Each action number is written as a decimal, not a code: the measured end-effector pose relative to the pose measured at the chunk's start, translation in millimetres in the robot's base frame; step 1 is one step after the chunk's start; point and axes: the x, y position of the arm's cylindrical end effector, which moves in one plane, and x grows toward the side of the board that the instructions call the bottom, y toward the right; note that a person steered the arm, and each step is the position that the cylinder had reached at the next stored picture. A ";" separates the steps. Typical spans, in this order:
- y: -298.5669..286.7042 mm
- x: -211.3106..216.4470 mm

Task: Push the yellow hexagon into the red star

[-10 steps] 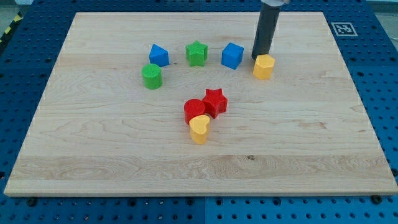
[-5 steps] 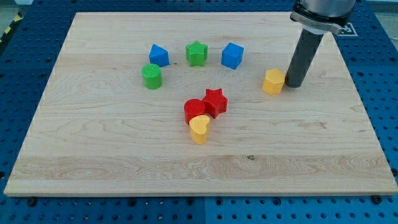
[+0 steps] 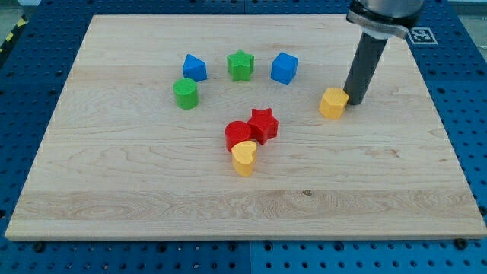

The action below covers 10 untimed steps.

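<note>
The yellow hexagon (image 3: pixel 332 103) lies right of the board's middle. The red star (image 3: pixel 263 124) sits to its lower left, near the middle, touching a red round block (image 3: pixel 238 135). My tip (image 3: pixel 354 101) stands at the hexagon's right side, touching or almost touching it. The rod rises from there to the view's top right.
A yellow heart (image 3: pixel 243 157) lies just below the red round block. A blue block (image 3: pixel 194 68), a green star (image 3: pixel 240 65) and a blue cube (image 3: pixel 284 68) form a row near the top. A green cylinder (image 3: pixel 185 93) sits below the blue block. The wooden board (image 3: pixel 114 190) has blue pegboard around it.
My tip went from the hexagon's upper left round to its right side. The hexagon slid down and a little right, then barely shifted. The other blocks stayed put.
</note>
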 end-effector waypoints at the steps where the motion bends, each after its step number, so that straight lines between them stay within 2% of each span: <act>1: -12.1 10.8; 6: -80.1 11.4; 8: -84.1 84.6; 10: -98.8 76.6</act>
